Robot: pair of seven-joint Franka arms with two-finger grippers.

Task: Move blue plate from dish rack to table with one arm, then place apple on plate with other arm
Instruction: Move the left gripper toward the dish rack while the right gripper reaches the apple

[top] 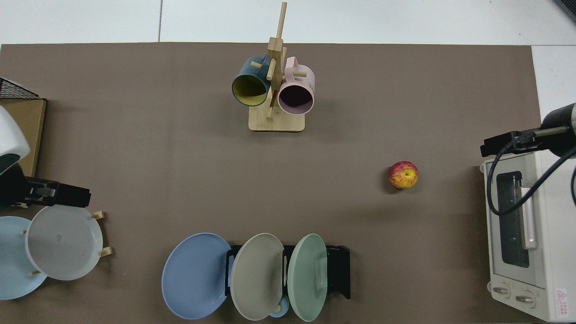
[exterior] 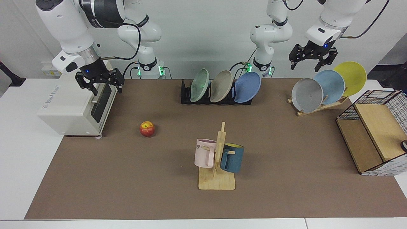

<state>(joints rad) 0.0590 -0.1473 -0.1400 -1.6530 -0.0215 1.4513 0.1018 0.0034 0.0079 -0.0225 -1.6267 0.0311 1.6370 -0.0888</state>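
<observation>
Hovering wide open, empty: left gripper (exterior: pixel 312 61) | blue plate (exterior: pixel 247 86) below, inboard | stiff, slick, light; pinching upper rim

Blue plate (exterior: pixel 247 87) in dish rack (exterior: pixel 186 95)

Counts on the worktop (exterior: pixel 19 143)

Six plates: three in the black rack (exterior: pixel 185 95), three on the wooden rack (exterior: pixel 321 106). Two mugs, one apple (exterior: pixel 147 128), one oven (exterior: pixel 76 105), two arms, each with one claw.
</observation>
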